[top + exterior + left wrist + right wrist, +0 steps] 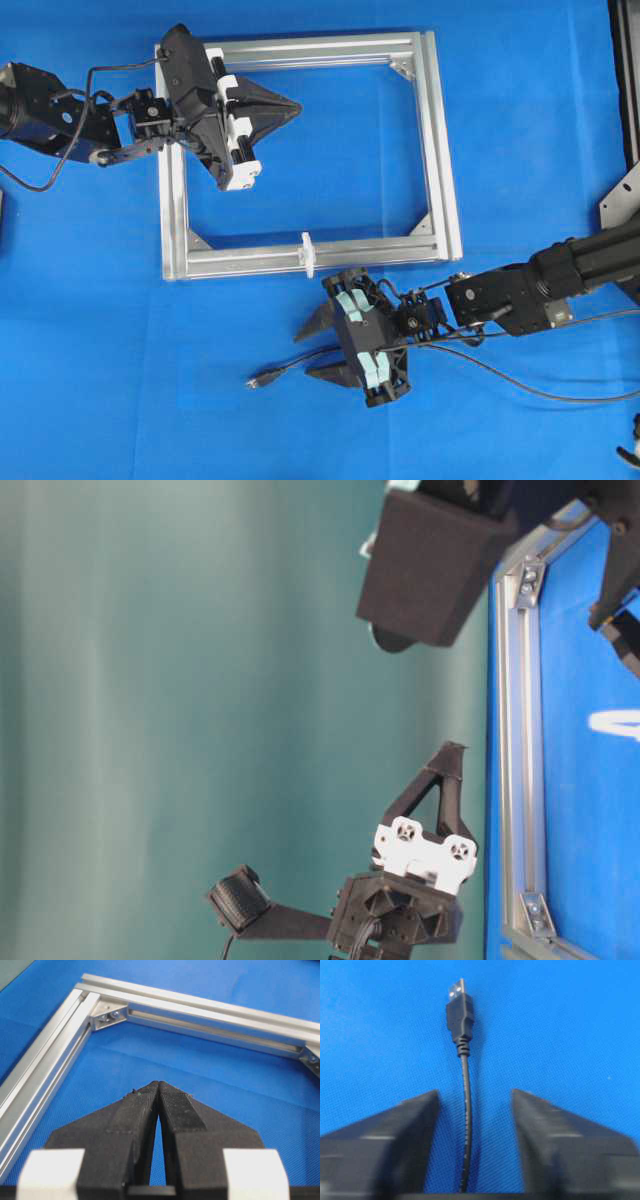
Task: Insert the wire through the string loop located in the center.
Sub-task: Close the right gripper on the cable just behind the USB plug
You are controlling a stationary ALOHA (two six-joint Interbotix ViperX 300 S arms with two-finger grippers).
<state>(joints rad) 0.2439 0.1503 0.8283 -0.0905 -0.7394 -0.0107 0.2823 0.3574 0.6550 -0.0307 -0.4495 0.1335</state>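
Right jaws apart astride the wire (465, 1110), plug (458, 1010) pointing away; left jaws together.

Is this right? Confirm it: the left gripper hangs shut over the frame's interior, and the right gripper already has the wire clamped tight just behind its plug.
Not quite. In the right wrist view the right gripper has its jaws apart on either side of the wire, with blue cloth showing on both sides, so nothing is clamped. The rest holds: the left gripper is shut over the frame interior.

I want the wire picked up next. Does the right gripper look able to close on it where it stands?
Probably yes: the wire lies between the open fingers of the right gripper, with nothing between.
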